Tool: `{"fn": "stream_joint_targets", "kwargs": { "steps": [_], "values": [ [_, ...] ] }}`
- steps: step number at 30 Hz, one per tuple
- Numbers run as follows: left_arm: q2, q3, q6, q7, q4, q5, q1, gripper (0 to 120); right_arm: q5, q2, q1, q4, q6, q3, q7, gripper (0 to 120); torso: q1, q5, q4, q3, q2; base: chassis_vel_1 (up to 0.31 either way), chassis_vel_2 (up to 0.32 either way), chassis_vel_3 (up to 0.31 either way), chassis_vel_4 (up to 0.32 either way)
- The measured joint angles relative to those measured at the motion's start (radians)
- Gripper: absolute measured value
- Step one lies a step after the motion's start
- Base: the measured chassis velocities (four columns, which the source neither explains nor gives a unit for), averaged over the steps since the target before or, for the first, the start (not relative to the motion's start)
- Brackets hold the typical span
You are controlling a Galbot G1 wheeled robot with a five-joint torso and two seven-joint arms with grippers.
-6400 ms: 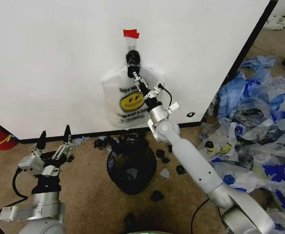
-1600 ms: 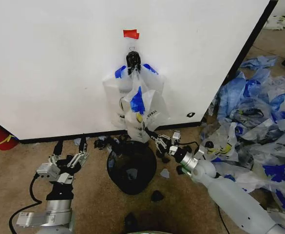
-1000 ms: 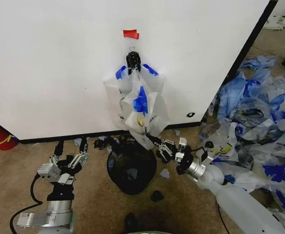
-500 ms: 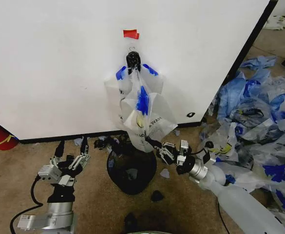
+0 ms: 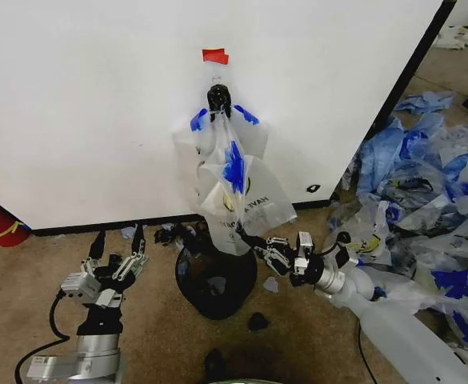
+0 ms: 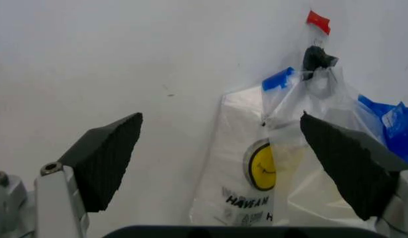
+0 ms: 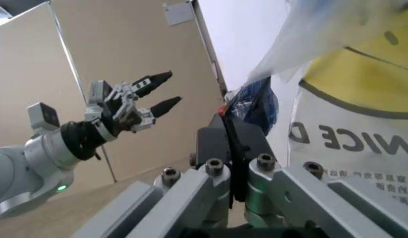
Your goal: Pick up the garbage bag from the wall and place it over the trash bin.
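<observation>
My left gripper (image 5: 118, 245) hovered high over the carpet left of the trash bin (image 5: 216, 276), fingers spread wide apart, holding nothing. The trash bin sat on the floor at the foot of the white wall (image 5: 98, 104). The garbage bag (image 5: 238, 188) hung from a black hook (image 5: 218, 98) under a red tape piece (image 5: 214, 55), directly above the bin. My right gripper (image 5: 250, 238) was clamped on the bag's lower edge, just above the bin rim. A pile of blue-and-clear bags (image 5: 426, 200) lay far right.
</observation>
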State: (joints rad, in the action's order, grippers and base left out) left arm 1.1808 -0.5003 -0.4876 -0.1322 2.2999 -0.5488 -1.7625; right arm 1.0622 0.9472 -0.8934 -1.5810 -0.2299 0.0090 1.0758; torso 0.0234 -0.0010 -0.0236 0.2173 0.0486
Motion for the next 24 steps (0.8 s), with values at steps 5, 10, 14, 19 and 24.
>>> {"fn": "stream_joint_targets", "kwargs": {
  "steps": [5,10,14,19,24],
  "values": [
    [0.003,0.001,-0.002,0.000,0.003,0.005,-0.006,91,-0.004,-0.001,0.002,0.001,0.003,0.001,0.009,0,0.000,0.0001,0.0000,0.000,0.000,0.000,0.000,0.000,0.000],
    [0.009,0.005,-0.007,0.002,0.003,0.014,-0.010,91,-0.013,-0.001,0.007,0.003,0.004,0.001,0.014,0,0.000,0.0000,0.0000,0.000,0.000,0.000,0.000,0.000,0.000],
    [0.011,0.007,-0.009,0.002,0.003,0.016,-0.011,90,-0.018,-0.004,0.007,0.004,0.008,0.001,0.026,0,0.000,0.0000,0.0001,0.000,0.000,0.000,0.000,0.000,0.000],
    [0.010,0.010,-0.009,0.002,0.003,0.018,-0.011,90,-0.022,-0.006,0.007,0.007,0.011,0.005,0.039,0,0.000,0.0000,0.0000,0.000,0.000,0.000,0.000,0.000,0.000],
    [0.006,0.012,-0.009,0.003,0.003,0.018,-0.008,90,-0.025,-0.008,0.009,0.015,0.018,0.011,0.058,0,0.000,0.0000,0.0000,0.000,0.000,0.000,0.000,0.000,0.000]
  ]
}}
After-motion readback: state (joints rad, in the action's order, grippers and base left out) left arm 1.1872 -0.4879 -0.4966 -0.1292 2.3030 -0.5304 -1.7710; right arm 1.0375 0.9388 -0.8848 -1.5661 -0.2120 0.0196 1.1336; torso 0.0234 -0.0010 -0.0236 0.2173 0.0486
